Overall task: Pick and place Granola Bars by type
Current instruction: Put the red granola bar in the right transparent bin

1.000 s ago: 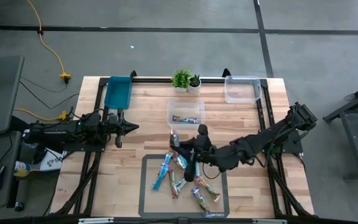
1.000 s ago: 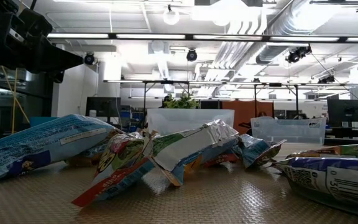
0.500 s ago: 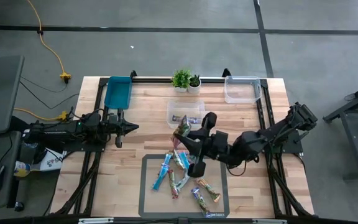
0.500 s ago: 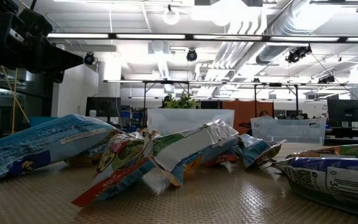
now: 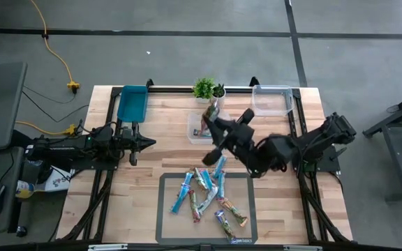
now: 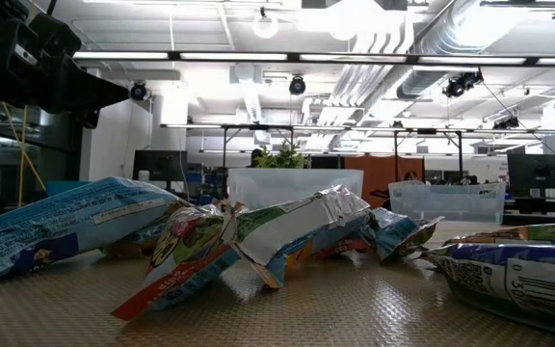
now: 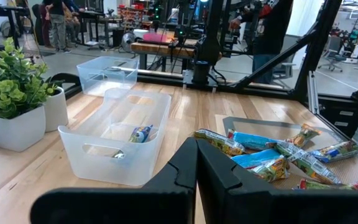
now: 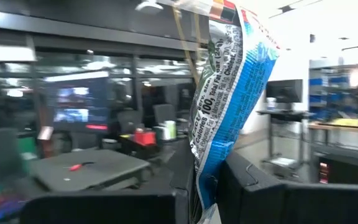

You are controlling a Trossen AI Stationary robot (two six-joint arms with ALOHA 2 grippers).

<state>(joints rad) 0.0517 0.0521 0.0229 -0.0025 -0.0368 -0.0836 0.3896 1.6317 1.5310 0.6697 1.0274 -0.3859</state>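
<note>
Right tool clamped on a blue granola bar, raised over the clear bin near the worktop's far edge. Left tool pinched shut and empty near the left edge.

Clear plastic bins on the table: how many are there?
2. One clear bin sits mid-table in front of the potted plants, with at least one bar inside; another clear bin stands at the far right corner. The teal tray isn't clear.
</note>
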